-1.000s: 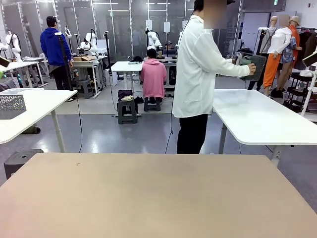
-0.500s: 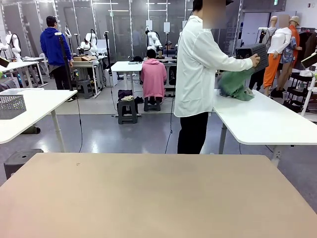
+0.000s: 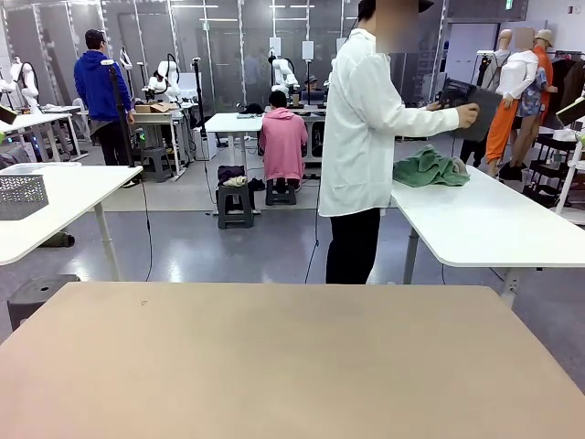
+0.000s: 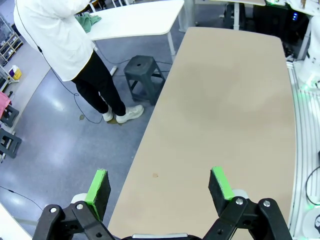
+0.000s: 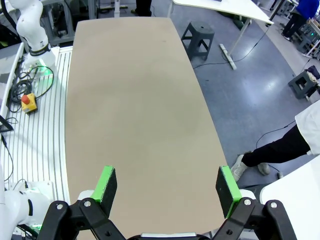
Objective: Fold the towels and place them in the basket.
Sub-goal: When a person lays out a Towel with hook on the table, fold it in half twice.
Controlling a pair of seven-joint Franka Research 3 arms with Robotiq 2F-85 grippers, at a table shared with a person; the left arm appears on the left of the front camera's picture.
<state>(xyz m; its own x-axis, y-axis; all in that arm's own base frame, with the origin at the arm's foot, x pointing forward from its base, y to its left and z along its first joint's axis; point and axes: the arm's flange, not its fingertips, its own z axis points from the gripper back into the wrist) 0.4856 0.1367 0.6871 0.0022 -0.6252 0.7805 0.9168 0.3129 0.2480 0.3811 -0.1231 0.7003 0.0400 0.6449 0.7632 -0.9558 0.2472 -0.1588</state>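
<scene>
A person in a white shirt stands past the far edge of my brown table (image 3: 292, 357), turned to a white side table (image 3: 484, 219). A crumpled mint green towel (image 3: 430, 168) lies on that white table; it also peeks in at the left wrist view's top edge (image 4: 89, 20). The person holds the dark grey mesh basket (image 3: 473, 102) tipped up in both hands above the towel. The grey-blue towel is out of view. My left gripper (image 4: 161, 187) hangs open over the bare brown table. My right gripper (image 5: 168, 186) is open too, with nothing between its fingers.
A paler grey perforated basket (image 3: 22, 196) sits on a white table at the left. A dark stool (image 4: 145, 77) stands beside the brown table's far edge, and another stool (image 5: 201, 35) lies off the other side. Other people work farther back.
The person tipped the dark basket and the green towel fell out onto the white table. The basket is now raised, tilted, in the person's hands. My grippers' earlier state is not shown.
</scene>
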